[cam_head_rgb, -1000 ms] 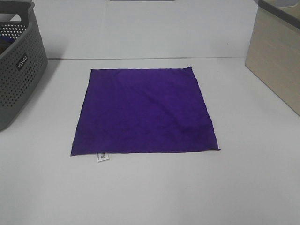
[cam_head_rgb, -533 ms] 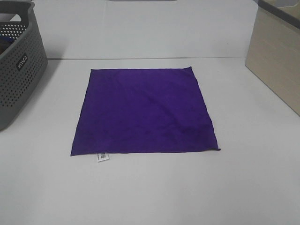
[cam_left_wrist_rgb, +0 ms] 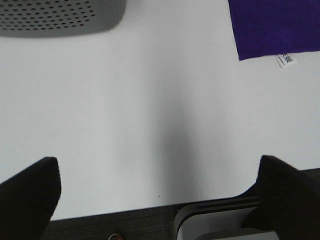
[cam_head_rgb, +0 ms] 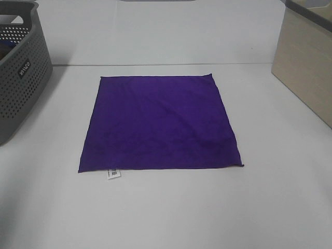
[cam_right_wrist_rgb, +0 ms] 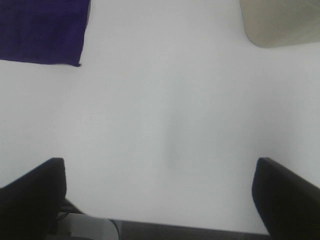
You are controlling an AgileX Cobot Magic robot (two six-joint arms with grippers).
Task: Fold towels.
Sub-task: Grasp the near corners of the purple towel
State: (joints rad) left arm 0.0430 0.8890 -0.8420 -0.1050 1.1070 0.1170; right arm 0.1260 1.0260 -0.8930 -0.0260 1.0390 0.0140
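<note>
Towel (cam_head_rgb: 161, 123): deep purple, soft microfibre square cloth, lying flat and fully spread at the middle of the white worktop (cam_head_rgb: 171, 212). Single layer, all four corners out, edges roughly square.
Tag: small white care tag (cam_head_rgb: 113, 174) pokes out from the near edge, close to the near-left corner.
Folds made: none visible. No crease, no doubled layer.
Left pincer (cam_left_wrist_rgb: 160, 192): fingers spread wide, nothing between them. It hangs over bare worktop, well apart from the tagged corner, and is out of the high view.
Right pincer (cam_right_wrist_rgb: 160, 195): spread wide too, and empty. It is over bare worktop, well apart from the towel's near-right corner.
Surroundings: grey perforated plastic basket (cam_head_rgb: 21, 67) at the left edge, contents too hidden to name. Pale beige box (cam_head_rgb: 306, 62) at the right. Both stand apart from the towel.
Progress: judged to be the very start; cloth laid out ready, no grasp taken.
Left to do: probably pinch the two near corners, carry them over to the far edge, then fold again. Whether more towels wait in the basket, cannot tell.
</note>
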